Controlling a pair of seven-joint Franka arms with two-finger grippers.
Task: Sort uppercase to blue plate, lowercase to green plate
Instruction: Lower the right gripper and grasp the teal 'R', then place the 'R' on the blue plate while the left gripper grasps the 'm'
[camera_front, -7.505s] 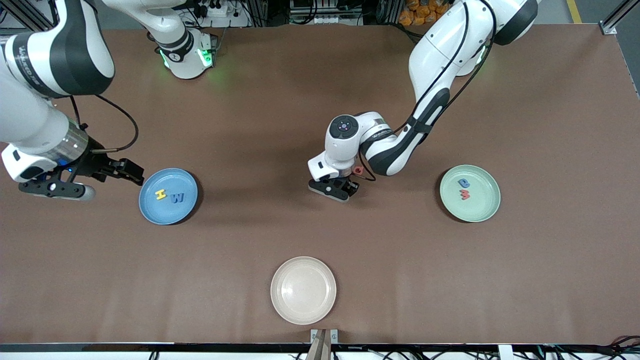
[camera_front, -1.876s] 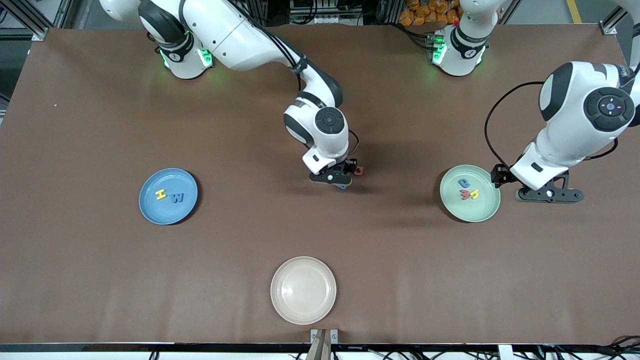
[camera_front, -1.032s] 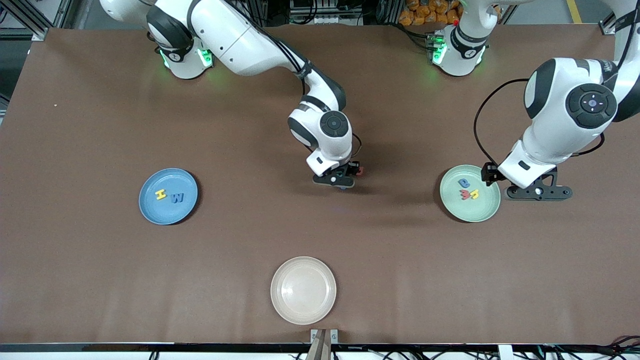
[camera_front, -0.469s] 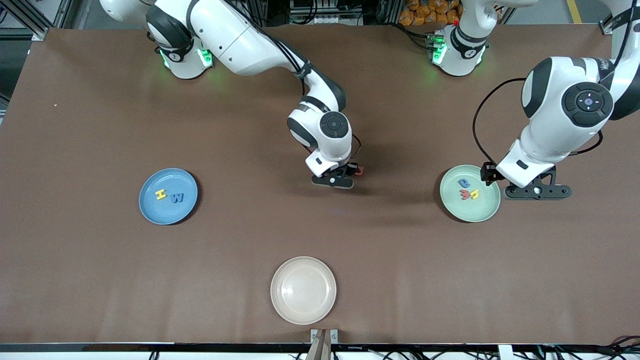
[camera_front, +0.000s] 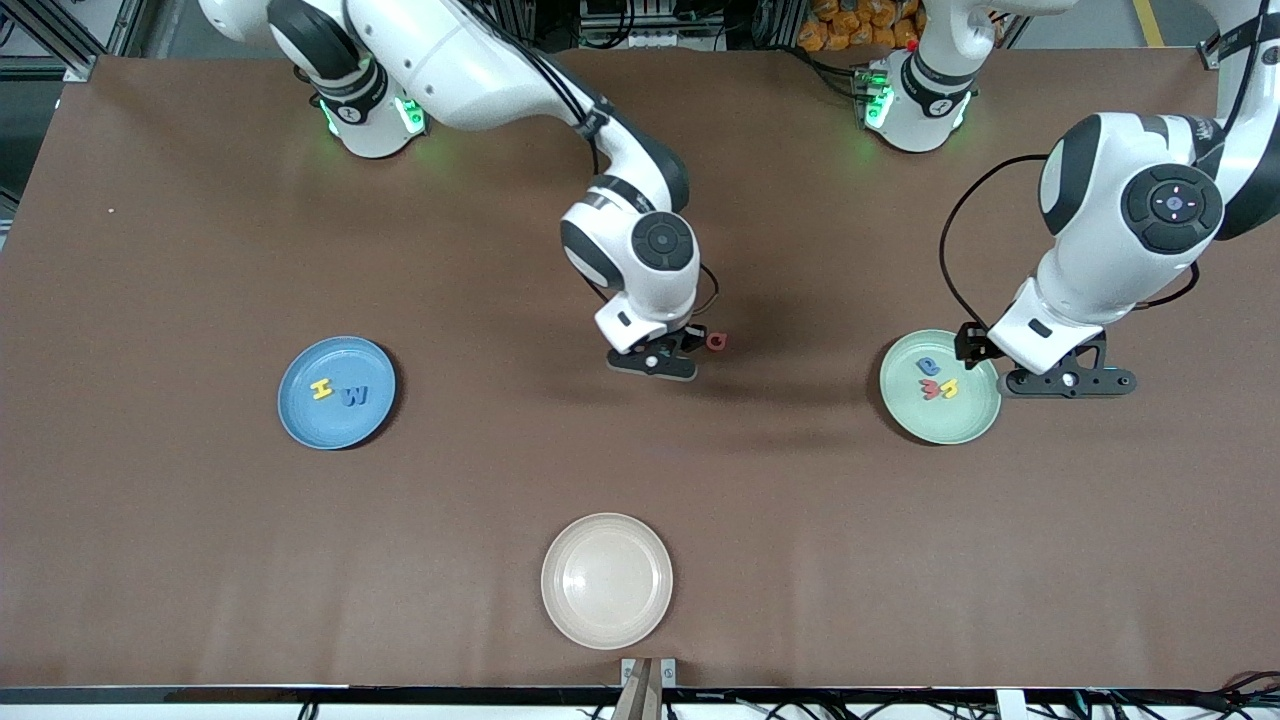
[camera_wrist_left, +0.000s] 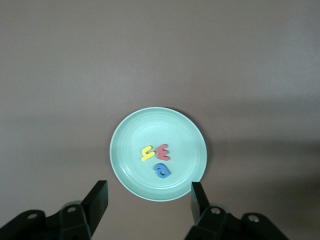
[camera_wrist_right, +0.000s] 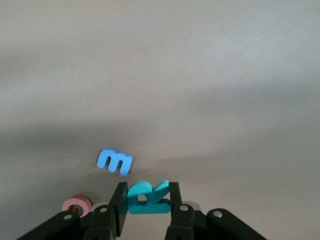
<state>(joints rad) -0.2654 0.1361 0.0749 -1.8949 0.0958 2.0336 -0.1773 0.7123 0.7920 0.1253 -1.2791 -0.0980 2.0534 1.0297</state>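
Note:
My right gripper (camera_wrist_right: 146, 200) is shut on the green R (camera_wrist_right: 146, 199), held just over the middle of the table (camera_front: 655, 362). Beside it on the table lie a blue lowercase piece (camera_wrist_right: 115, 161) and the red Q (camera_front: 716, 341). The blue plate (camera_front: 330, 425) holds the yellow H (camera_front: 321, 389) and blue W (camera_front: 355, 396). The green plate (camera_front: 960, 425) holds the blue a (camera_wrist_left: 162, 170), red m (camera_wrist_left: 163, 151) and yellow h (camera_wrist_left: 146, 152). My left gripper (camera_wrist_left: 148, 192) hangs open and empty beside the green plate's rim (camera_wrist_left: 130, 135).
A cream plate (camera_front: 606, 580) sits bare near the table's front edge, nearer to the camera than the right gripper. Brown tabletop stretches between the plates.
The right gripper's jaws have shut on the green R and the hand has moved far from the blue plate, down to the middle of the table. The left arm has risen and moved over to the green plate.

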